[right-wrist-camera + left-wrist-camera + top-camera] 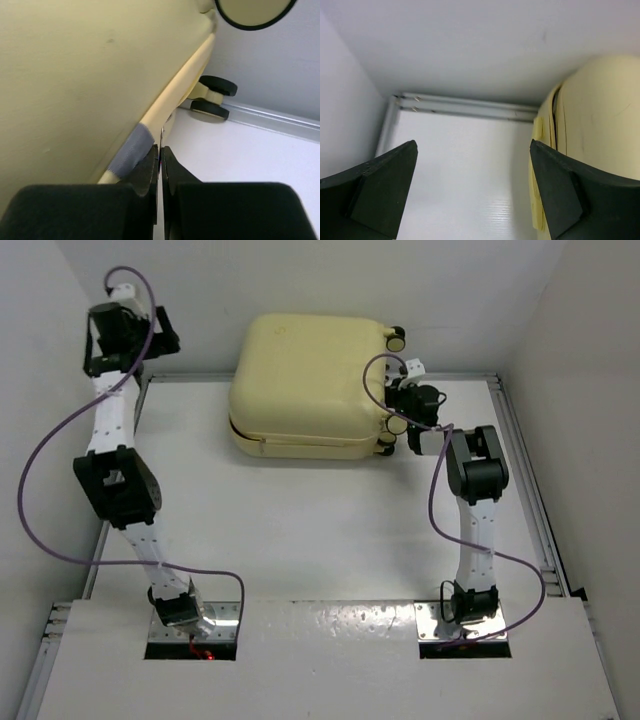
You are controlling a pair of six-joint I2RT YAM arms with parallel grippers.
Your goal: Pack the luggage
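Observation:
The luggage (310, 380) is a pale cream-yellow hard-shell suitcase, lying closed at the back middle of the table. My right gripper (393, 405) is at its right side between the wheels. In the right wrist view the gripper (160, 152) is shut on a thin metal zipper pull (162, 136) at the seam of the luggage (75, 75), next to a grey tape patch (131, 150). My left gripper (163, 338) is raised at the back left, open and empty. In the left wrist view the gripper (472, 190) faces the back wall, with the luggage (600, 125) at the right.
Black wheels (397, 338) stick out of the suitcase's right side, one pair near the back rail (217, 86). White walls enclose the table on the left, back and right. A metal rail (470, 106) runs along the back edge. Purple cables hang off both arms.

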